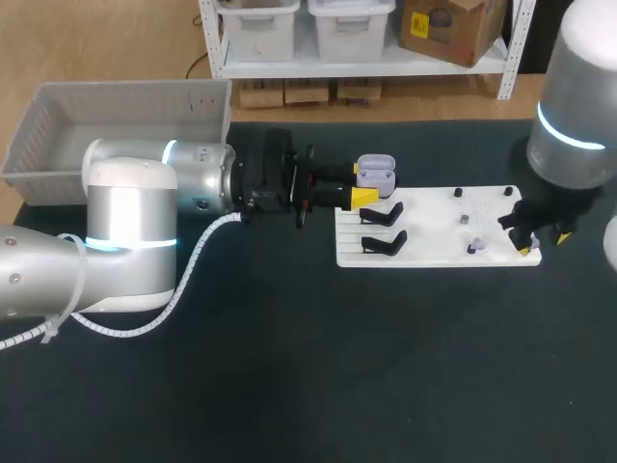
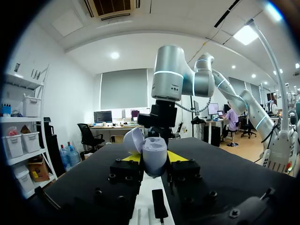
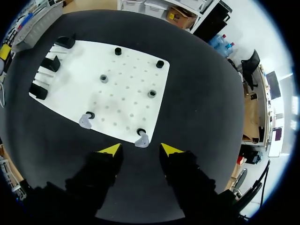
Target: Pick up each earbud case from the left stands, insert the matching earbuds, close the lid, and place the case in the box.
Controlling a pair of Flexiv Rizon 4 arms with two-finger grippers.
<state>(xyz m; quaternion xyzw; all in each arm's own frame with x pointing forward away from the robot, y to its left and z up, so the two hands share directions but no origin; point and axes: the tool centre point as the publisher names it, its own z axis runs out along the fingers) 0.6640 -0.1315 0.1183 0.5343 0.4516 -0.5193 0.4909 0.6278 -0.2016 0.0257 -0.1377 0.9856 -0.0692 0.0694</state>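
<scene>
Presently the left gripper (image 1: 362, 183) is clamped on the lavender earbud case (image 1: 378, 174), one yellow tip on each side of its body, and holds it above the far left corner of the white board (image 1: 434, 253). From the left wrist view the case (image 2: 153, 159) sits upright between the fingers with its lid (image 2: 133, 139) hinged open and tilted back to one side. Below it, on the board's left end, stand the black stands (image 1: 383, 214). The right gripper (image 1: 538, 237) hangs over the board's right edge with its fingers spread apart and nothing between them. In the right wrist view, a small lavender earbud (image 3: 141, 140) sits on a peg at the board's near edge, just ahead of the gap between the yellow tips of the right gripper (image 3: 140, 150), without touching either. A second earbud (image 3: 85, 122) rests on another peg along the same edge, off to the side. The grey box (image 1: 58, 125) stands at the table's far left corner, well apart from the board.
</scene>
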